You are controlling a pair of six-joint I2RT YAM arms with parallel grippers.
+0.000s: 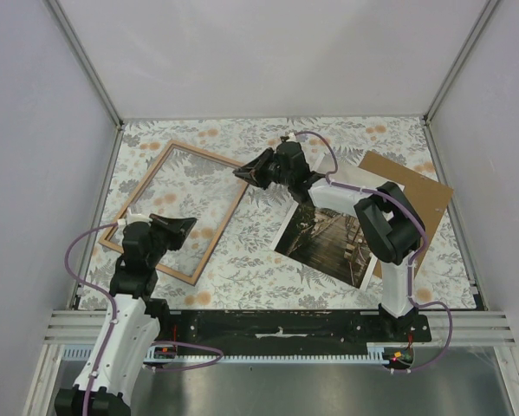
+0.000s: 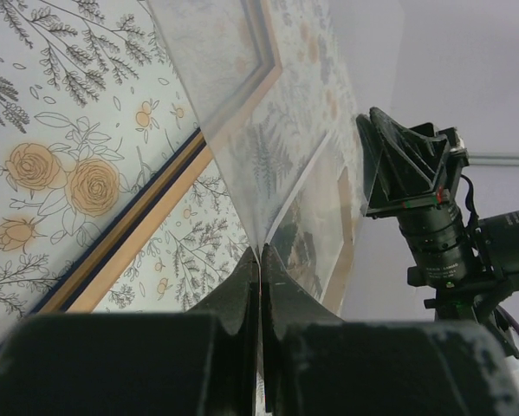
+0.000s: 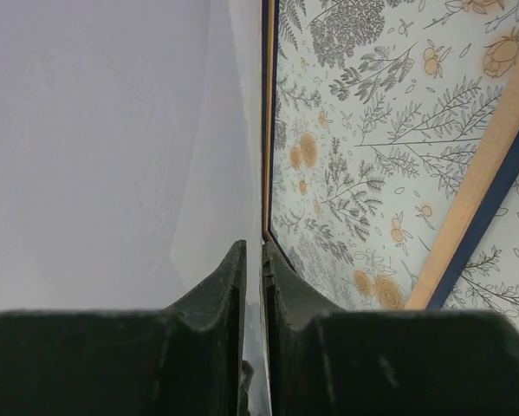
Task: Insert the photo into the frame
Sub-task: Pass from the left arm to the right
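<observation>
Though apart, one frame (image 1: pixel 209 155), one photo (image 1: pixel 324 243)

- We see our left gripper (image 2: pixel 259 260) pinched tight on the edge of a clear sheet (image 2: pixel 281 121).
- The frame (image 2: pixel 146 230) lies on the floral tabletop (image 2: pixel 51 78).

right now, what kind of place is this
Probably a robot test booth: a left arm and right arm bolted to a metal rail, with plain white walls boxing in a flower-patterned table.

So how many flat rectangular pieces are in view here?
4: the frame lying at left, a clear sheet pinched by the left pincer over it, the photo right of centre, a brown board at far right.
</observation>
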